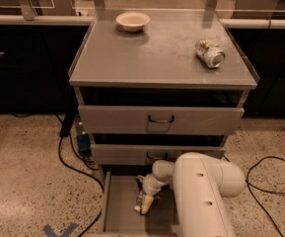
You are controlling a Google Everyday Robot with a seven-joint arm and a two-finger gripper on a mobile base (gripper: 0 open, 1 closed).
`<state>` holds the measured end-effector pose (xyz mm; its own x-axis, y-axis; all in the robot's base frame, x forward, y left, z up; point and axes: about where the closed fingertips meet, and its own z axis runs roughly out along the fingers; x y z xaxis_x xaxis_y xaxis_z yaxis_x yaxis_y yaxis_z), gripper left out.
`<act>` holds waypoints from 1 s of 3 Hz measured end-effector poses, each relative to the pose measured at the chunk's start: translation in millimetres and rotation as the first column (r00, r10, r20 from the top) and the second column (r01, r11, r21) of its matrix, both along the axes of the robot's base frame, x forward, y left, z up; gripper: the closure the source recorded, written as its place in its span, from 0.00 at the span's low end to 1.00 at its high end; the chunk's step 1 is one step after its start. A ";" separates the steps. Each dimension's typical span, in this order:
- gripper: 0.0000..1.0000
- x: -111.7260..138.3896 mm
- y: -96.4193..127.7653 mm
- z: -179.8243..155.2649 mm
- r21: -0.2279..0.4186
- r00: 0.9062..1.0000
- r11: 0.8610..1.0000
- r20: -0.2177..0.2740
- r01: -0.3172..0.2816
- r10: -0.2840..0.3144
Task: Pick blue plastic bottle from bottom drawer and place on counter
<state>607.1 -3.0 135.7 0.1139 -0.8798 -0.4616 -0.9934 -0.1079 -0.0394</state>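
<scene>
Reaches the white two-finger gripper [145,203] into the wide shallow grey metal bottom drawer [116,212], onto the slim pale plastic bottle [140,208] just beneath it, grasp impossible to tell; likely leaves lifting and placing on the matte grey counter [157,58] above.

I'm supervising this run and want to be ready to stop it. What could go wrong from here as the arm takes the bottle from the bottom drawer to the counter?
The tool is low in the bottom drawer at the bottle, close under the middle drawer front; lifting straight up may bump it. The slim bottle might slip out. On the counter, the can and bowl could get knocked.
</scene>
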 end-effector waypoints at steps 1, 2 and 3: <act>0.00 2.2 3.2 -9.2 0.060 1.000 0.998 0.000 0.009 -0.009; 0.00 9.0 11.3 -19.3 0.125 1.000 0.992 -0.009 0.008 -0.007; 0.19 16.5 9.1 -17.8 0.125 1.000 0.992 0.003 0.011 -0.012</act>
